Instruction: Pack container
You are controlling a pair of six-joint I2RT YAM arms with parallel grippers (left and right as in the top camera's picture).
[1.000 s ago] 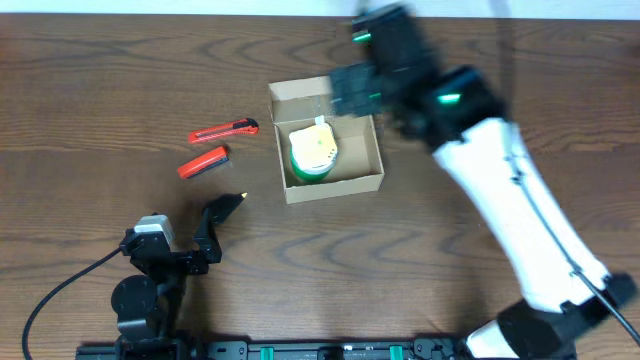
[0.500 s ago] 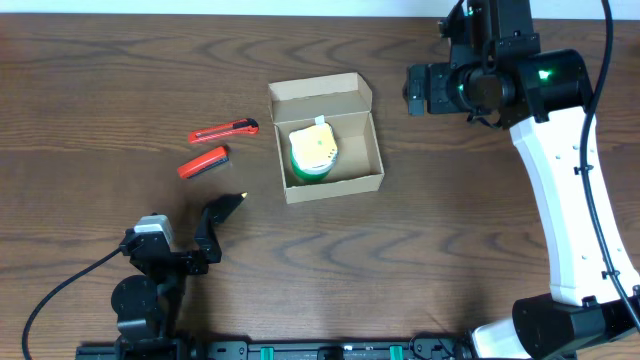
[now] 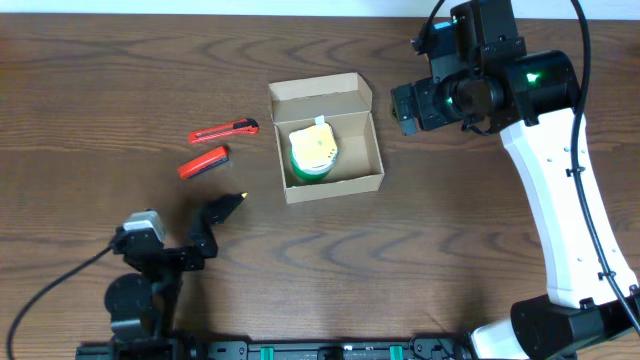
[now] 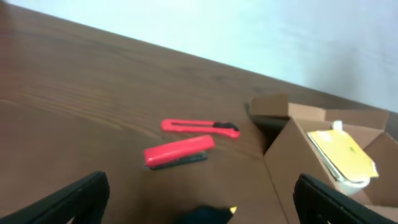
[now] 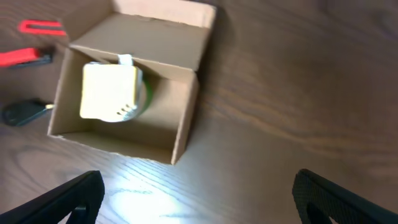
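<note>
Between the fingers of the left gripper (image 4: pixel 200 180), at the bottom edge of its wrist view: a small black item with a yellow tip (image 4: pixel 208 214), lying on the table (image 3: pixel 90 70). Left jaws are spread wide and hold nothing.

Just ahead of those jaws: stubby red tool (image 4: pixel 179 151), lying flat. Right behind it and nearly parallel: red box cutter (image 4: pixel 199 127). The two sit close together; I can't tell if they touch.

Further ahead and off to the right of the left jaws: the container (image 4: pixel 280 165), a brown cardboard box with its lid flap open, well apart from the fingers. A green roll with a pale yellow top (image 4: pixel 345 155) sits inside.

Right gripper (image 5: pixel 198 177): jaws also spread wide, empty, hanging over table wood. The container is ahead and to the left of these jaws, near but not touching, with one corner pointing toward them. The roll fills the half of the box farther from the right jaws; the nearer half shows bare cardboard floor. The lid flap stands on the box's far side.

Past the box from the right jaws: the black item, then both red tools at the edge of the wrist view.
</note>
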